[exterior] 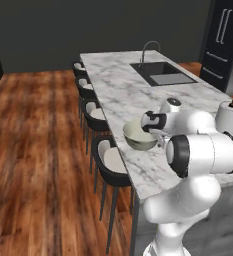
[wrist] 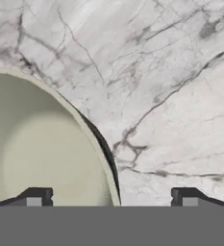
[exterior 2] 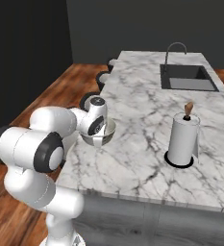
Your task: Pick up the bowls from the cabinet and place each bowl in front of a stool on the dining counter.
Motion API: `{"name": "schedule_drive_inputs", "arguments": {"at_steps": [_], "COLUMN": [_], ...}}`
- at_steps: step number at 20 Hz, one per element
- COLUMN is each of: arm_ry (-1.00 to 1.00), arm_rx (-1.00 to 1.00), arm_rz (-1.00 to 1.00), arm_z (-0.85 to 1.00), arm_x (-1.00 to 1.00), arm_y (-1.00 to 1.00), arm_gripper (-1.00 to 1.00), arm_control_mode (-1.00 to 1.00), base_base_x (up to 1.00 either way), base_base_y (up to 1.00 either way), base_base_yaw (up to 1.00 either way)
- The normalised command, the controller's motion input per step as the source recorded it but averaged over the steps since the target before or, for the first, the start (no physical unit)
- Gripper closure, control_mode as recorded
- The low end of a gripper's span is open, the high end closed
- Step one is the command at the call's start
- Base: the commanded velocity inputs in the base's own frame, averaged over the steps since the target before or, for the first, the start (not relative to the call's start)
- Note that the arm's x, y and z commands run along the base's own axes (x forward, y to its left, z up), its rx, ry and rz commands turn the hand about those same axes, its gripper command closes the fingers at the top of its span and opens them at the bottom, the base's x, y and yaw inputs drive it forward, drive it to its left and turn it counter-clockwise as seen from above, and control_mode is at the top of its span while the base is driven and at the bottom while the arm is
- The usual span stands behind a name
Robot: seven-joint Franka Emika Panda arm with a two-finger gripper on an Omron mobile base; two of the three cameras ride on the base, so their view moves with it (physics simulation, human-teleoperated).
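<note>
Cream bowl [exterior: 139, 135] sits near the table's [exterior: 119, 85] stool-side edge, the claw [wrist: 111, 197] spread apart astride its rim. Lift straight up so neither finger tips it.

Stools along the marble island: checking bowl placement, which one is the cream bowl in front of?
The black-framed, beige-cushioned stool nearest the camera; the cream bowl sits on the counter edge beside it, others farther along.
</note>
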Motion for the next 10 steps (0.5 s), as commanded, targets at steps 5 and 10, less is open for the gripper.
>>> {"name": "schedule_drive_inputs", "arguments": {"at_steps": [5, 10], "arm_ry": [0.00, 0.00], "arm_rx": [-0.15, -0.09], "arm_rz": [-0.02, 0.01], "arm_z": [0.88, 0.90], "arm_x": [-0.08, -0.82], "arm_y": [-0.01, -0.16], "arm_gripper": [-1.00, -1.00], "arm_control_mode": [-1.00, -1.00], "base_base_x": [0.00, 0.00], "base_base_y": [0.00, 0.00], "base_base_yaw": [0.00, 0.00]}}
